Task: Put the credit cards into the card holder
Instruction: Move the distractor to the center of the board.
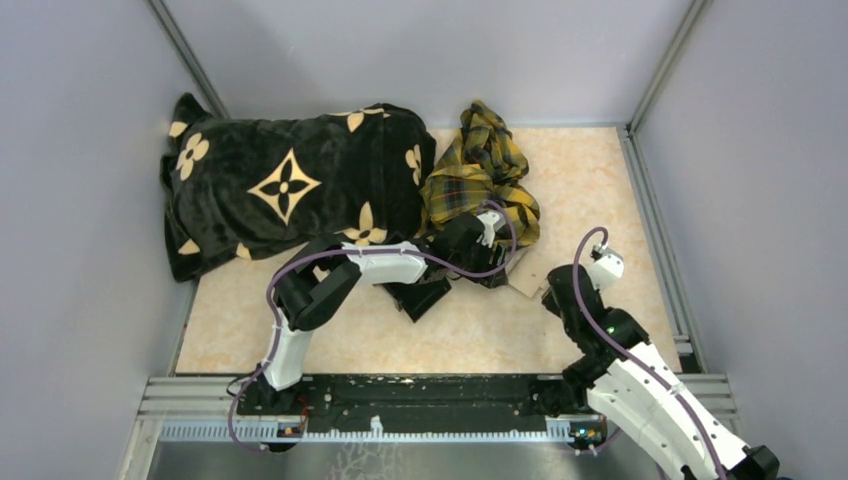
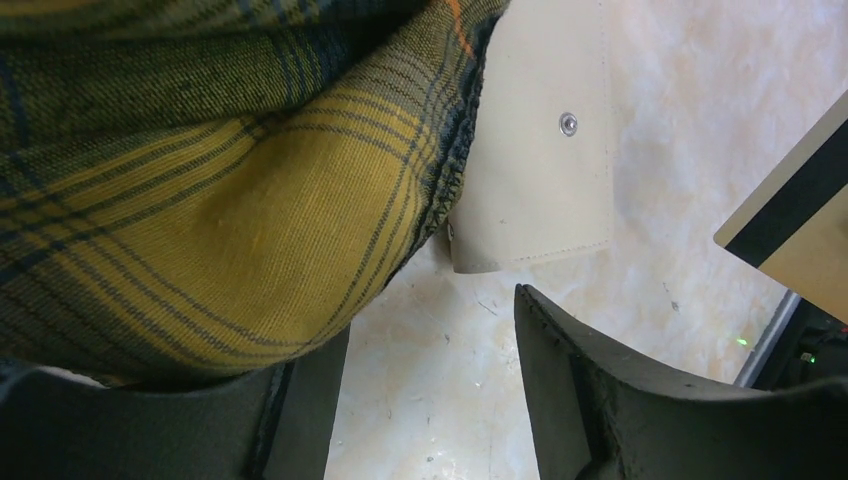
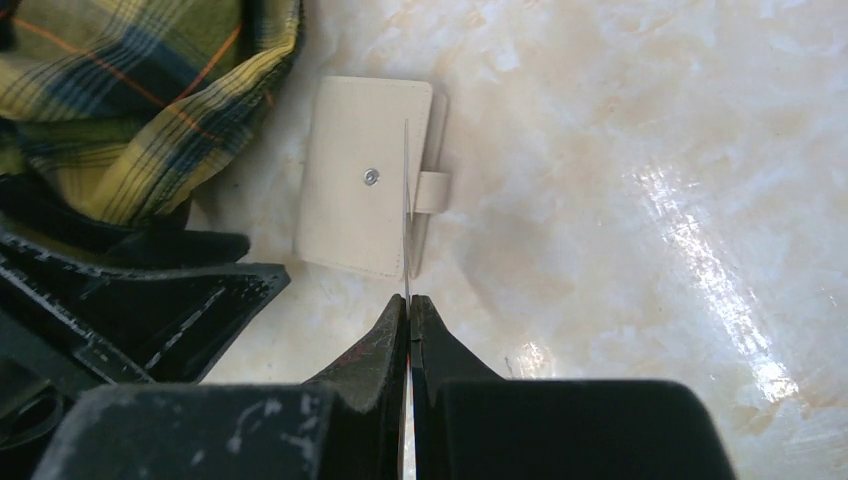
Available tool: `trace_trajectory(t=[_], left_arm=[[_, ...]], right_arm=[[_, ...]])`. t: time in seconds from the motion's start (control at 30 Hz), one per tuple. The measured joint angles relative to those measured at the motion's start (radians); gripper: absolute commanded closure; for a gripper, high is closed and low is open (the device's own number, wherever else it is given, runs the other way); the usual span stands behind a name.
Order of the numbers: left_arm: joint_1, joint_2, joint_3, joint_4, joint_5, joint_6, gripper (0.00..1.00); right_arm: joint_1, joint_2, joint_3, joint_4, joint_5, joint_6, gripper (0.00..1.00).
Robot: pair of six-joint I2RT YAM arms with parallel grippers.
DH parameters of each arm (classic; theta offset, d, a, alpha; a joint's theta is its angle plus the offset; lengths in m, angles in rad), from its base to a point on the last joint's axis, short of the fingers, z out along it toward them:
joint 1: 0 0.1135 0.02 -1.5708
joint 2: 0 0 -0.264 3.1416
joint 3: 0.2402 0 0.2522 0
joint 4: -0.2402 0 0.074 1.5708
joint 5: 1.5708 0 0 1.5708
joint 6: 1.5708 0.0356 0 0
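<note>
Currently I count one credit card (image 2: 790,215) and one card holder (image 3: 360,180).
Nearest, my right gripper (image 3: 409,300) is clamped on the credit card, edge-on; my left gripper (image 2: 420,335) stands wide, holding nothing. Beyond, the beige card holder lies closed on the table (image 3: 650,150), stud and tab showing, beside the plaid cloth (image 3: 150,90).

Top view is bright and even with soft shadows and is sharp throughout. In the right wrist view there are hard glare streaks on the surface (image 3: 720,260), and the right fingers (image 3: 380,370) are soft up close. In the left wrist view the cloth (image 2: 200,200) weave is crisp, while the left fingers (image 2: 600,400) are dark and blurred at the bottom edge.
</note>
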Motion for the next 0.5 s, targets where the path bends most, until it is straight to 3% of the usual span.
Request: trace_trajectory(t=[0.5], left_arm=[[0.000, 0.039, 0.058, -0.007, -0.014, 0.004, 0.33]], right_arm=[[-0.238, 0.085, -0.088, 0.152, -0.181, -0.071, 1.00]])
